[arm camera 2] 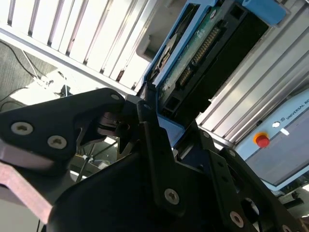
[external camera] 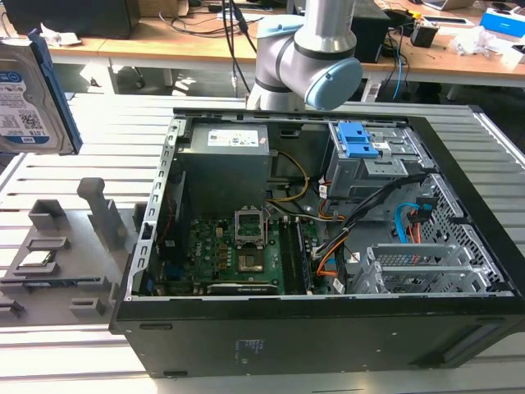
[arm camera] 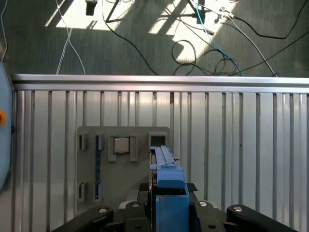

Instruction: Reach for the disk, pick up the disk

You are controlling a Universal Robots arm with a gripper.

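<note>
The disk [external camera: 29,94], a silver hard drive with a white-and-blue label and a blue frame, hangs in the air at the exterior view's far left, above the grey fixture [external camera: 57,246]. In the second wrist view its dark circuit-board side [arm camera 2: 207,53] faces the camera, and my gripper [arm camera 2: 159,116] is shut on its lower end with a black finger [arm camera 2: 147,113] against its edge. The first wrist view shows the disk [arm camera: 166,186] edge-on between the black gripper parts [arm camera: 169,215], over the fixture [arm camera: 123,135].
An open computer case [external camera: 459,328] takes up the middle and the exterior view's right, with a drive cage bearing blue latch tabs [external camera: 357,139]. The arm [external camera: 312,57] stands behind it. A small silver chip [arm camera: 120,145] lies in the fixture. Cables [arm camera: 212,29] trail on the floor past the table edge.
</note>
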